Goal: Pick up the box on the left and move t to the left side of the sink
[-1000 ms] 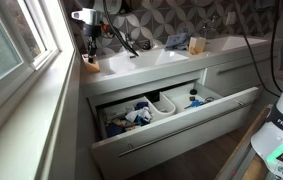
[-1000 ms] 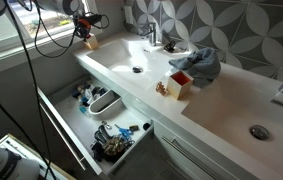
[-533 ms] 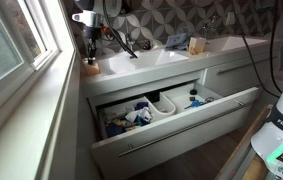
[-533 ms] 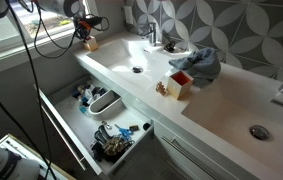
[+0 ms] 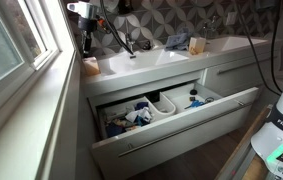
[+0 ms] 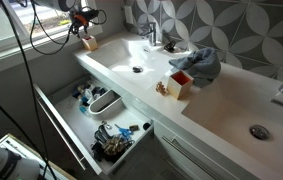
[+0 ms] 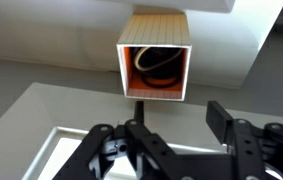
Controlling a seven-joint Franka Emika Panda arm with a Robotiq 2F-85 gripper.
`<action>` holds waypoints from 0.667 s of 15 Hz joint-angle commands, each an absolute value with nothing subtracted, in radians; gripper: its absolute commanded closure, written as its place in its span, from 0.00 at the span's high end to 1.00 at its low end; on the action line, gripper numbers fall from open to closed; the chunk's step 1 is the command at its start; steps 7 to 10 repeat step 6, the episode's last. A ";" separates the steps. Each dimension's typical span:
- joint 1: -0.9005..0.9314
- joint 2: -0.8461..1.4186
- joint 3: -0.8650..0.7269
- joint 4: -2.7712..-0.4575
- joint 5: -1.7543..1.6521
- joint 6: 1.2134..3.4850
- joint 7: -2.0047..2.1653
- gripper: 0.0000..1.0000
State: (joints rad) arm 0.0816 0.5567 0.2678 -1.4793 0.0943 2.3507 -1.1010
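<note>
One box (image 7: 154,55) sits on the table (image 6: 221,100) left of the sink (image 6: 146,58), at twelve o'clock from your gripper (image 7: 176,135); jaws spread wide, holding nothing, so the placement looks done.

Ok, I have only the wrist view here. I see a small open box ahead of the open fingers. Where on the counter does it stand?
Observer: The box stands at the end of the counter by the window, beside the basin with the faucet.
Operator: Is the gripper clear of it?
Observer: In both exterior views the gripper hangs above the box and, as far as I can tell, apart from it.
Operator: Is anything else on the counter?
Observer: A second box stands near the middle of the counter, next to a blue cloth.
</note>
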 commanded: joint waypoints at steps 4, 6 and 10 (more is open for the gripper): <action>0.081 0.233 0.183 -1.797 0.067 2.480 -0.775 1.00; 0.076 0.315 0.205 -1.677 0.076 2.425 -0.848 1.00; 0.076 0.315 0.205 -1.677 0.076 2.425 -0.848 1.00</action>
